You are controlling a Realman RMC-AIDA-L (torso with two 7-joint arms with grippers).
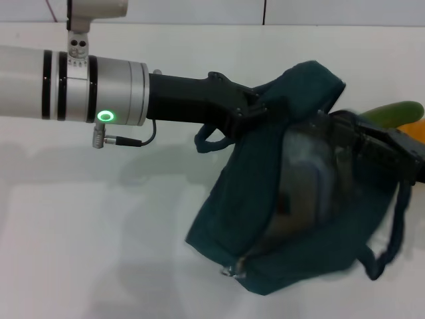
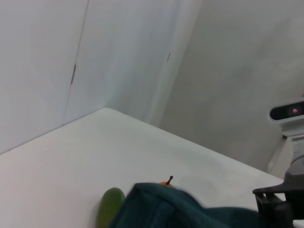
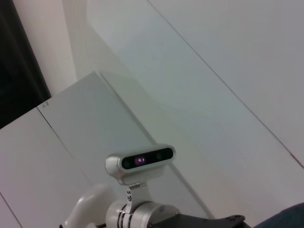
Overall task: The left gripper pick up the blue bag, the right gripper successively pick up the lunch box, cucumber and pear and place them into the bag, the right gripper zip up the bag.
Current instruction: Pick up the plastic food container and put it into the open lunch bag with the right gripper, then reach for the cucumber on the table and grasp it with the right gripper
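The left gripper (image 1: pixel 255 109) has its fingers closed on the upper edge of the blue bag (image 1: pixel 252 199), pinching the fabric and holding the bag lifted and tilted over the white table (image 1: pixel 99 232). Behind the fingers, the black gripper body runs back to a silver wrist with a green light, reaching in from the robot's left.

The right gripper (image 1: pixel 372 149) sits at the bag's open mouth on the robot's right, its dark body partly sunk into the silver lining. Its fingertips are hidden by the bag, so whether they are open or closed cannot be told. A clear, blue-edged shape inside the opening looks like the lunch box (image 1: pixel 315 183), though it is blurred and its exact resting place is uncertain.

Just behind the bag, the cucumber (image 1: pixel 395 113) lies on the table, with the pear (image 1: pixel 415 129) beside it at the picture's edge. The left wrist view shows the cucumber's tip (image 2: pixel 110 206) and the pear's stem (image 2: pixel 167 181) peeking over the bag's rim (image 2: pixel 180 209).

The step in hand appears to be letting go of the bag's rim with the right gripper, with the lunch box already in the bag. To do it well, the left gripper should keep the mouth wide and steady, while the right gripper opens wide enough that the rim comes free, then draws away without snagging the lining or handles.
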